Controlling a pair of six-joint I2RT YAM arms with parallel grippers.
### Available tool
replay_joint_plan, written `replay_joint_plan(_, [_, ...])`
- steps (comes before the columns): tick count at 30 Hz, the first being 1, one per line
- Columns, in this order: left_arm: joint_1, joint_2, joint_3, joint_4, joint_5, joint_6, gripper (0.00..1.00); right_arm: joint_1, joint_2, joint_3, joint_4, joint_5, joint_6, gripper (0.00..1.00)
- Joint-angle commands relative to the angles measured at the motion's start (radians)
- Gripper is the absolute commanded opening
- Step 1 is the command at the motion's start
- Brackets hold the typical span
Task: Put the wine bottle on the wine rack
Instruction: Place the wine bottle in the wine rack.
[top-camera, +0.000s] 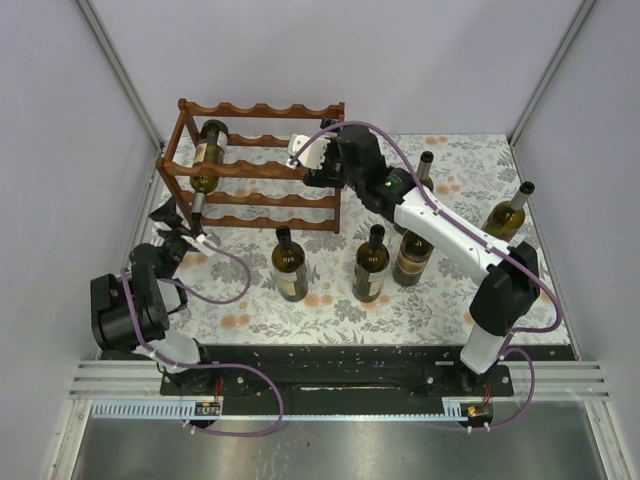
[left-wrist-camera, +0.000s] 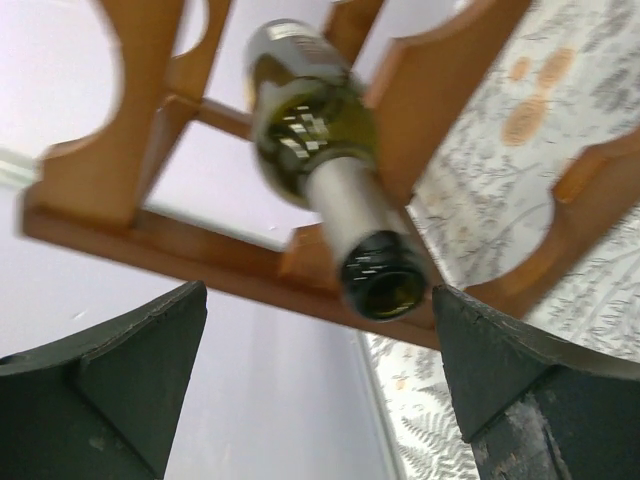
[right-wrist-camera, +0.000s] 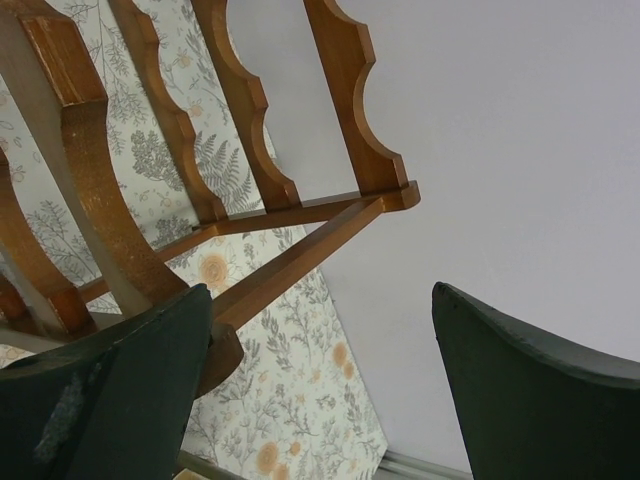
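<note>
Floral-printed cloth covers the surface, grey leaves and orange blossoms on white, walled in by plain pale panels. At its far left stands the wine rack, reddish-brown wood with scalloped rails in several tiers on upright posts.

Both arms reach toward the rack. The right arm, white and black, stretches diagonally from its base at the near right up to the rack's right half. The black left arm is folded near the left edge, its wrist turned up at the rack's front left corner.

One wine bottle lies on its side in the leftmost cradle of the middle tier. Its body rests across the rails, and its neck slopes down and forward past the front rail. Other bottles stand upright on the cloth, well apart from the rack: two dark ones side by side in the middle, two more partly hidden by the right arm, and one toward the far right.

The left tool sits just below the lying bottle's mouth, jaws spread wide with nothing between them. The right tool is likewise wide open and holds nothing. Its left finger is right beside a rack rail; whether it touches the wood is unclear.
</note>
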Motion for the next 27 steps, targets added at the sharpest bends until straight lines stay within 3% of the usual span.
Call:
replay_joint_plan(1, [0.017, -0.147, -0.025, 0.178, -0.100, -0.141, 0.99, -0.017, -0.019, 0.052, -0.130, -0.013, 0.105, 0.99])
replay_joint_plan(5, [0.020, -0.351, -0.024, -0.053, -0.180, -0.184, 0.99, -0.020, -0.036, 0.101, -0.183, -0.046, 0.202, 0.99])
replay_joint_plan(11, [0.022, -0.690, 0.091, -0.693, -0.180, -0.261, 0.99, -0.020, -0.083, 0.149, -0.242, -0.063, 0.341, 1.00])
replay_joint_plan(21, [0.019, -0.689, 0.137, -0.912, -0.125, -0.231, 0.99, -0.023, -0.117, 0.111, -0.249, -0.043, 0.380, 0.99])
replay_joint_plan(27, [0.017, -0.702, 0.351, -1.144, -0.174, -0.512, 0.99, -0.032, -0.166, 0.129, -0.284, -0.007, 0.452, 0.99])
